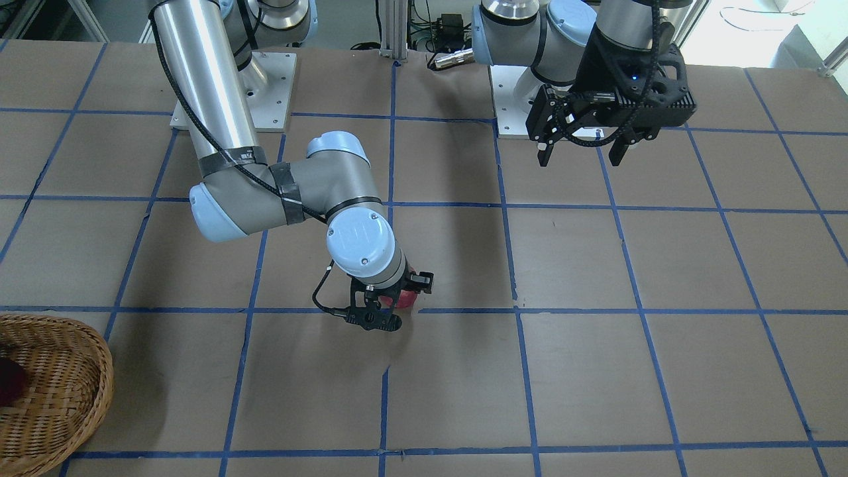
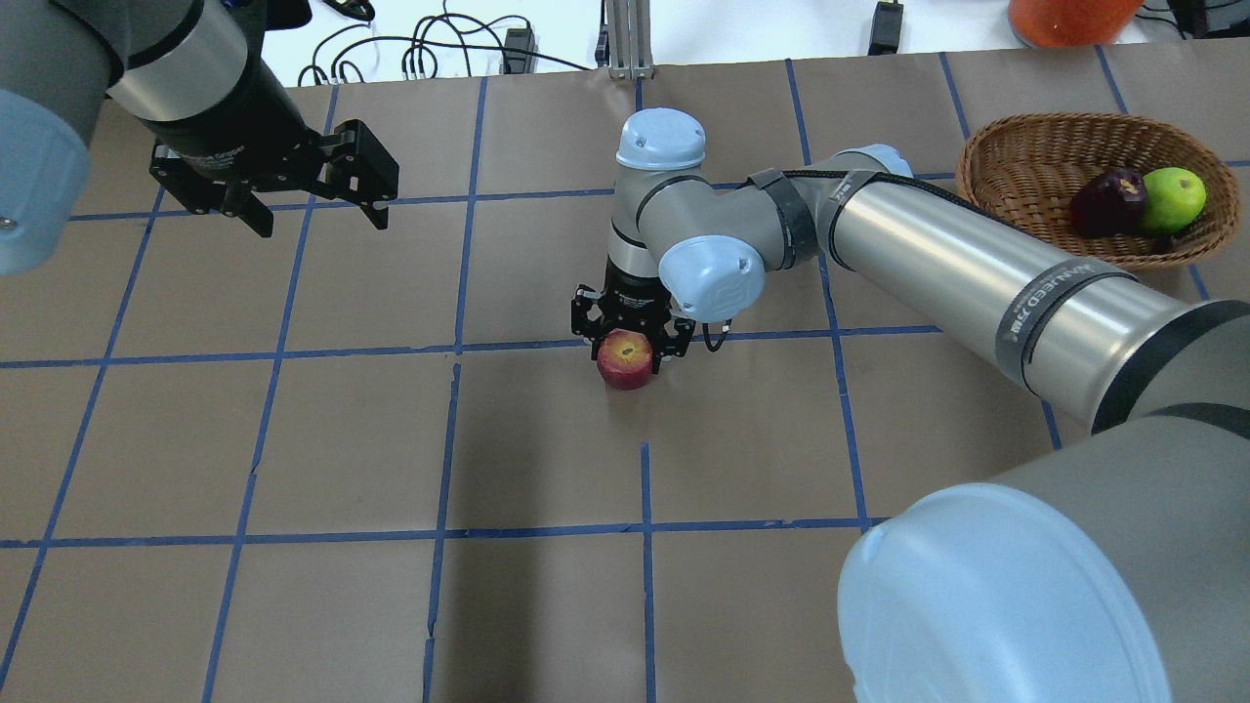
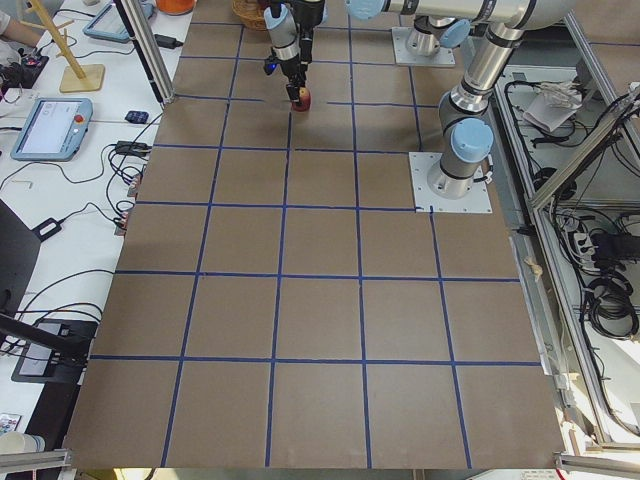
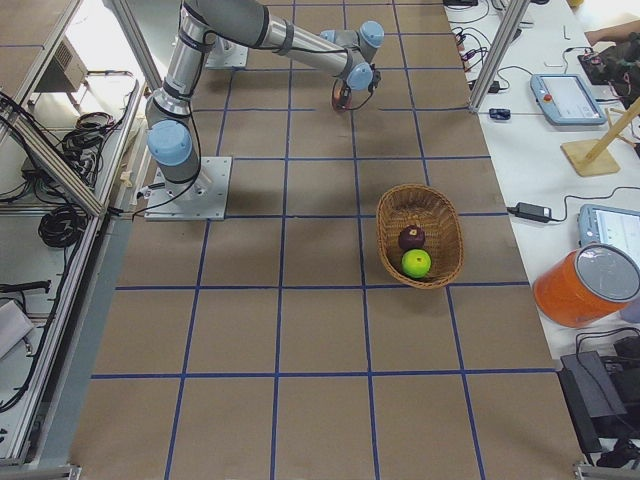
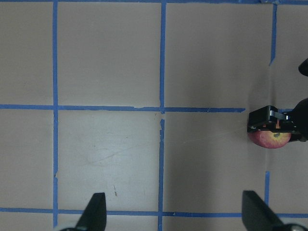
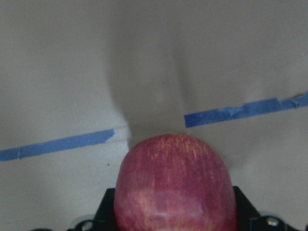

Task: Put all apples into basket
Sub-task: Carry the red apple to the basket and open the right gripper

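Round red, yellow-topped apple [image 6: 175, 185], pinched by the right gripper [image 2: 633, 357] at the centre of the brown-paper table [image 2: 547, 439] (seen from overhead, left gripper [image 2: 320, 225] spread, empty, at 10 o'clock): last pick apparently in hand; next, lift and carry toward 2 o'clock, into the round woven wicker basket [image 2: 1025, 161].

Overhead looks forward over the table [image 2: 547, 449], the front view faces back across it, side views look along it, and both downward wrist cameras share the red apple [image 6: 175, 187].
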{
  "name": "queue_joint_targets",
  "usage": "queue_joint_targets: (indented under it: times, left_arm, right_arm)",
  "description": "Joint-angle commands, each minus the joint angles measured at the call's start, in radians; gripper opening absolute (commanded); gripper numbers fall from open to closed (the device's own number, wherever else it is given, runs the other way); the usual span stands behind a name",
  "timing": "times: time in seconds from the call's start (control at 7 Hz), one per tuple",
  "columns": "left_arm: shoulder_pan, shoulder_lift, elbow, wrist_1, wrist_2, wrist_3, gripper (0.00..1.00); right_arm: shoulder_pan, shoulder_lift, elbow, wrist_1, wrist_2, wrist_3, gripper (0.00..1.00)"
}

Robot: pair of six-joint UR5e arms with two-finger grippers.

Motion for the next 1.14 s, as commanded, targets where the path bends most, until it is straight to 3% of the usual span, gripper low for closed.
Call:
queue_joint_targets:
  times: [0.0,0.14,0.43,0.71,0.86,1.0]
  left_arm:
    - [0.0,0.0,0.0,-0.001,0.0,0.0,1.0]
    - [0.0,0.0,-0.003,0.001,0.0,0.003,1.0]
    - [-0.003,0.003,-0.006,-0.004,0.005,0.074,1.0]
    - [-0.001,0.008,-0.006,-0.008,0.005,0.072,1.0]
    - [-0.001,0.006,-0.005,-0.01,0.005,0.066,1.0]
    - [-0.001,0.005,-0.003,-0.019,0.005,0.063,1.0]
  right_arm:
    - [-0.079,-0.119,-0.057,0.112,-0.074,-0.018,0.0]
    - [-0.208,-0.155,-0.112,0.213,-0.125,-0.041,0.0]
    - [-0.462,-0.159,-0.175,0.277,-0.191,-0.403,0.0]
    - [-0.614,-0.114,-0.203,0.203,-0.26,-0.727,0.0]
    - [-0.638,-0.055,-0.212,0.1,-0.31,-0.79,0.0]
    - [-0.689,-0.021,-0.226,0.09,-0.314,-0.839,0.0]
